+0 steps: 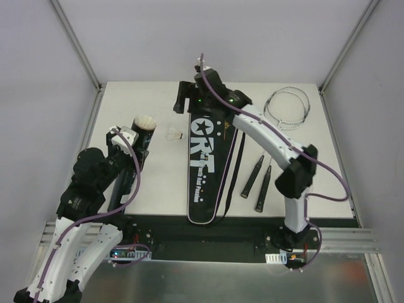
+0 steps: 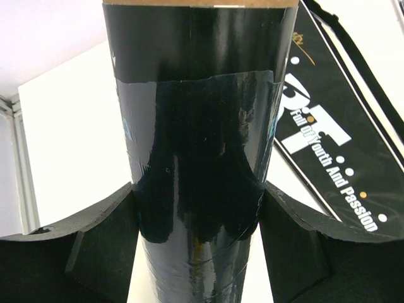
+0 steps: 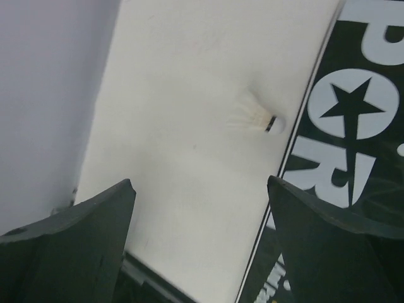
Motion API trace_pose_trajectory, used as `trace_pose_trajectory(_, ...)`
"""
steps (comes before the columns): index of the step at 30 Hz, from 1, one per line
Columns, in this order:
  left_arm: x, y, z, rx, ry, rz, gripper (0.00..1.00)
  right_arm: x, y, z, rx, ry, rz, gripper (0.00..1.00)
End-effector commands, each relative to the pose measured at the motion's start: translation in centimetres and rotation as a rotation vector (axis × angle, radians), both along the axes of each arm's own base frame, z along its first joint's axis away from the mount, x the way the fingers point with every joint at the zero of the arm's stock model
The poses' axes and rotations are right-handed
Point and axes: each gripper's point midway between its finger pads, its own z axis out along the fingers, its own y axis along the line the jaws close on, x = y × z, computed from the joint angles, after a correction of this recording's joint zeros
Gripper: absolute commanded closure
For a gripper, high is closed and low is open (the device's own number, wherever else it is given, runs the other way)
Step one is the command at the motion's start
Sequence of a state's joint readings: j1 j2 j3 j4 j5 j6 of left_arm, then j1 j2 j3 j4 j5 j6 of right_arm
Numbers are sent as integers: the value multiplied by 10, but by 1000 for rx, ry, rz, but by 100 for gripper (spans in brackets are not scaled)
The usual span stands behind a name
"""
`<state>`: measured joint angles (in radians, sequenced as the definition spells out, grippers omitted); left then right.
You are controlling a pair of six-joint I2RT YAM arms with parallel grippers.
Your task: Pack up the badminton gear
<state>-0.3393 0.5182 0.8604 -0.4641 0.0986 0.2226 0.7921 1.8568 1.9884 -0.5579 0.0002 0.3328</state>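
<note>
The left claw (image 2: 199, 211) holds the black tube (image 2: 202, 139) at the table's left side. The right claw (image 3: 199, 189) is wide open and empty above a loose shuttlecock (image 3: 255, 117), which lies just beside the SPORT bag (image 1: 205, 167). Next, it probably has to go down and pinch the shuttlecock gently.

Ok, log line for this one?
left jaws: gripping black tube | right jaws: open, empty, over table | shuttlecock: loose beside bag | rackets: outside bag

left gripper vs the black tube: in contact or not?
Touching. The left wrist view shows the black tube wedged between the fingers of the left gripper, both inner faces pressed against its sides with no gap showing.
</note>
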Motion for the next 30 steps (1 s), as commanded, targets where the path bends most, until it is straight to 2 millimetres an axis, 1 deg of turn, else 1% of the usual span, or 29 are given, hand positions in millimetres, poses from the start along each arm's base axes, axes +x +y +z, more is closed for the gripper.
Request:
trace_pose_trajectory(1, -3, 11, 38, -25, -102, 55, 100, 48, -1, -22, -136, -23, -253, 11)
trace_pose_trajectory(2, -4, 12, 37, -25, -98, 58, 100, 54, 9, -50, -191, -4, -255, 11)
trace_pose_trajectory(4, -10, 13, 34, -38, -87, 56, 100, 63, 17, -61, -214, -16, -278, 11)
trace_pose_trajectory(5, -12, 13, 32, -44, -81, 56, 100, 68, 26, -78, -232, -15, -272, 11)
trace_pose_trajectory(8, -23, 11, 29, -69, -61, 41, 100, 76, 35, -99, -251, -33, -297, 11)
trace_pose_trajectory(9, -25, 11, 27, -77, -54, 42, 100, 80, 37, -113, -277, -38, -305, 11)
trace_pose_trajectory(10, -28, 12, 27, -81, -57, 39, 100, 85, 43, -117, -270, -59, -302, 11)
trace_pose_trajectory(11, -31, 11, 25, -81, -49, 32, 100, 85, 51, -123, -280, -76, -282, 11)
trace_pose_trajectory(12, -32, 11, 24, -84, -46, 30, 100, 88, 56, -136, -312, -97, -258, 12)
trace_pose_trajectory(13, -35, 12, 24, -85, -48, 28, 100, 93, 63, -136, -303, -130, -248, 11)
trace_pose_trajectory(14, -35, 11, 23, -85, -40, 26, 100, 91, 70, -139, -308, -147, -238, 11)
trace_pose_trajectory(15, -37, 10, 21, -88, -30, 18, 100, 94, 73, -138, -317, -172, -237, 11)
trace_pose_trajectory(16, -38, 10, 20, -90, -24, 18, 100, 96, 78, -149, -330, -181, -231, 11)
trace_pose_trajectory(17, -39, 9, 19, -94, -19, 13, 100, 95, 83, -154, -338, -191, -229, 11)
trace_pose_trajectory(18, -40, 7, 19, -101, -15, 4, 100, 99, 80, -160, -353, -202, -251, 9)
trace_pose_trajectory(19, -41, 6, 18, -104, -14, 0, 100, 100, 83, -175, -357, -186, -265, 9)
trace_pose_trajectory(21, -42, 5, 18, -110, -11, -8, 100, 103, 82, -185, -349, -163, -304, 9)
trace_pose_trajectory(22, -42, 5, 19, -110, -10, -9, 100, 104, 86, -184, -332, -163, -307, 9)
trace_pose_trajectory(23, -42, 5, 19, -108, -10, -10, 100, 104, 87, -196, -345, -154, -304, 9)
trace_pose_trajectory(24, -42, 4, 20, -111, -12, -11, 100, 104, 89, -200, -349, -153, -302, 11)
trace_pose_trajectory(26, -42, 4, 18, -107, -9, -12, 100, 103, 86, -205, -385, -164, -299, 12)
trace_pose_trajectory(27, -42, 5, 18, -104, -6, -12, 100, 103, 82, -206, -414, -177, -306, 20)
trace_pose_trajectory(29, -40, 3, 16, -103, 1, -16, 100, 98, 72, -214, -467, -170, -303, 30)
trace_pose_trajectory(30, -40, 3, 16, -103, 3, -17, 100, 99, 68, -206, -475, -184, -312, 36)
